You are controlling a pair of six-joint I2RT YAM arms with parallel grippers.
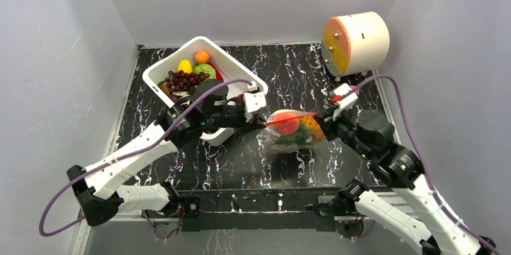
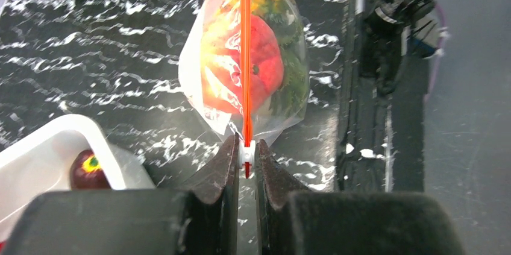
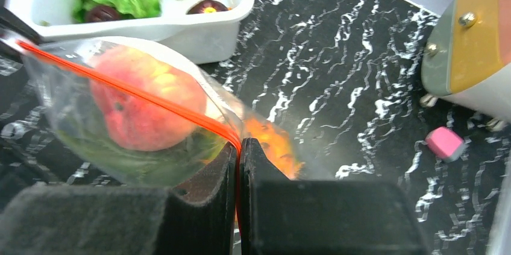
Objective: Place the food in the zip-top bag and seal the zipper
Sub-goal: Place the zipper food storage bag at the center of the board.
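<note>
The left fingers (image 2: 234, 161) are pinching almost shut on the near end of the zipper (image 2: 245, 56). A small white slider (image 2: 246, 151) is sitting right between their tips. The right fingers (image 3: 229, 161) are squeezing tight on the other end of the same red strip. Between the two arms the zip-top bag (image 1: 295, 128) is hanging over the middle of the bench (image 1: 301, 74), with the red strip pulled into a straight line. I cannot tell if the bottom of the bag is touching the bench.

Some of the food (image 2: 265, 62) is sitting inside the bag: a round red and orange fruit, some greens and something orange. More toy food is lying in the white tub (image 1: 241, 68) just beside the left arm.

The bag is looking thin, soft and crinkly, so I am thinking it is going to bend and slip easily. The toys are probably light, but they are making the bag bulge and sag. The red strip is looking like the stiffest part, so its two ends are seeming like the best places to hold. Grabbing the clear sides is likely going to squash the bag or let it slide away. The strip is looking closed along the part I can see, but I am not sure about all of it.
</note>
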